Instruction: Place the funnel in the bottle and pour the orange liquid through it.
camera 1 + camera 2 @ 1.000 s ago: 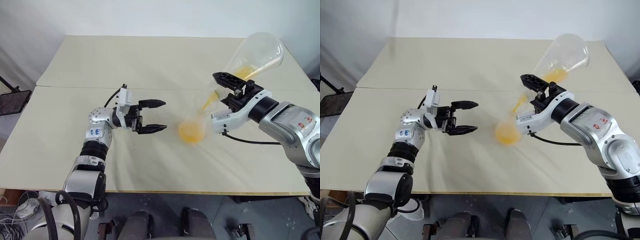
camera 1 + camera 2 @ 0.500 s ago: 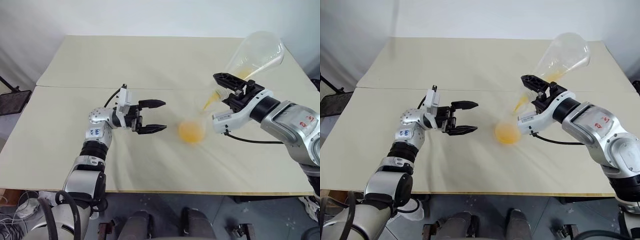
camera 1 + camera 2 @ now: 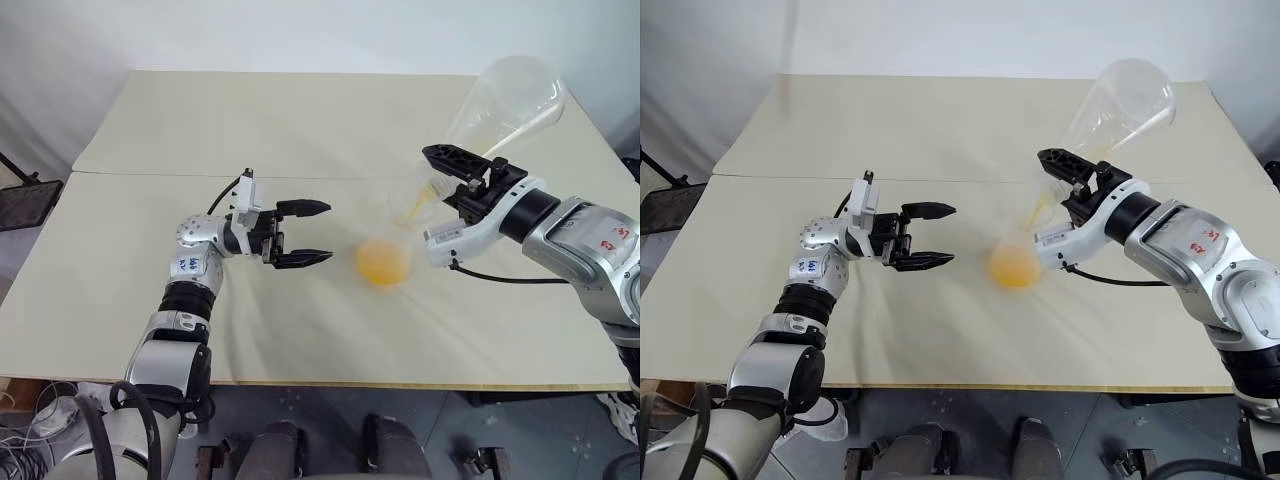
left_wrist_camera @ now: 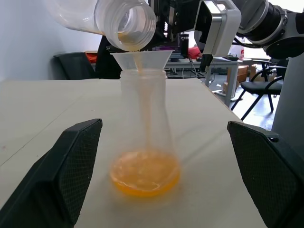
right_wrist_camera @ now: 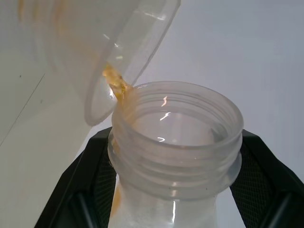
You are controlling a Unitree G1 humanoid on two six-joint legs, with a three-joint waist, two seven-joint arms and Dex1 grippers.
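Bottle (image 4: 144, 128): clear conical flask standing upright on the table, wide base, narrow neck, out in front of the open left gripper and not touched by it. Funnel (image 4: 141, 60): small clear cone sitting in the bottle's neck, rim resting just above the mouth and flaring slightly wider than it. Orange liquid (image 4: 144, 172): pooling as a shallow yellow-orange layer across the bottle's base, and running as a thin stream down through the funnel. It is coming from a second clear flask (image 3: 505, 98), which is tilting steeply, base up and mouth down, directly over the funnel. A little orange is trailing along that flask's lower wall towards its mouth.
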